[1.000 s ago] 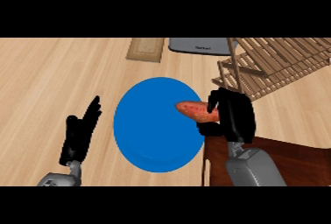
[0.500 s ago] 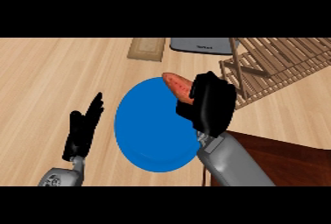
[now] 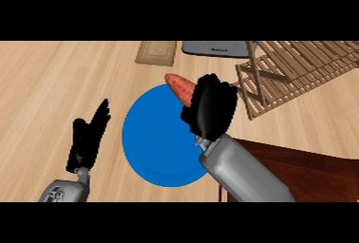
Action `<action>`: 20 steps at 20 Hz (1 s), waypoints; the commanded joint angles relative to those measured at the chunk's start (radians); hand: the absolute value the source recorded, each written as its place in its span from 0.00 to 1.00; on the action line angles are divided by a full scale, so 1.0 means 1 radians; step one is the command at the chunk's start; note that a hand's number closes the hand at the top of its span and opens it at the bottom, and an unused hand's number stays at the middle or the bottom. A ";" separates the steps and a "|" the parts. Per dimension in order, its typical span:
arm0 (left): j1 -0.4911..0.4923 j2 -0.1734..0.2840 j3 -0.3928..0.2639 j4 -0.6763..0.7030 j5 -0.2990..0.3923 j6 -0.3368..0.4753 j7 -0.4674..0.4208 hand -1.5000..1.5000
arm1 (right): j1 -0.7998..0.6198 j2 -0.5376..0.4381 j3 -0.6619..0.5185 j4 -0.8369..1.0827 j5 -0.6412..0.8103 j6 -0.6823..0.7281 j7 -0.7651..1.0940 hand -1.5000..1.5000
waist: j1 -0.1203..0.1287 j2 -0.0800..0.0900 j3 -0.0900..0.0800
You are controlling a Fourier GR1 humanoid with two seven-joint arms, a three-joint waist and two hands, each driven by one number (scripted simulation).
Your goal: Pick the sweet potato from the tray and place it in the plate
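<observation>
An orange-red sweet potato (image 3: 180, 87) sticks out to the left of my right hand (image 3: 212, 109), whose fingers are curled round it. The hand holds it over the far edge of the blue plate (image 3: 155, 142), which lies on the wooden counter in the middle of the head view. Part of the sweet potato is hidden behind the hand. The dark brown tray (image 3: 308, 171) shows at the lower right, under my right forearm. My left hand (image 3: 89, 136) rests open to the left of the plate, fingers pointing up.
A slatted wooden rack (image 3: 294, 71) stands at the upper right, close to my right hand. A grey appliance (image 3: 214, 48) and a tan board (image 3: 156, 52) sit along the far edge.
My right hand has carried the sweet potato leftward and farther away, from the plate's right side to its far edge. The left hand has stayed in place.
</observation>
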 commanded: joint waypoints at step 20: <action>0.049 0.018 0.048 -0.030 0.020 -0.008 -0.002 0.50 | -0.011 0.013 0.123 0.261 -0.602 -0.335 -0.039 0.00 | -0.047 -0.004 0.003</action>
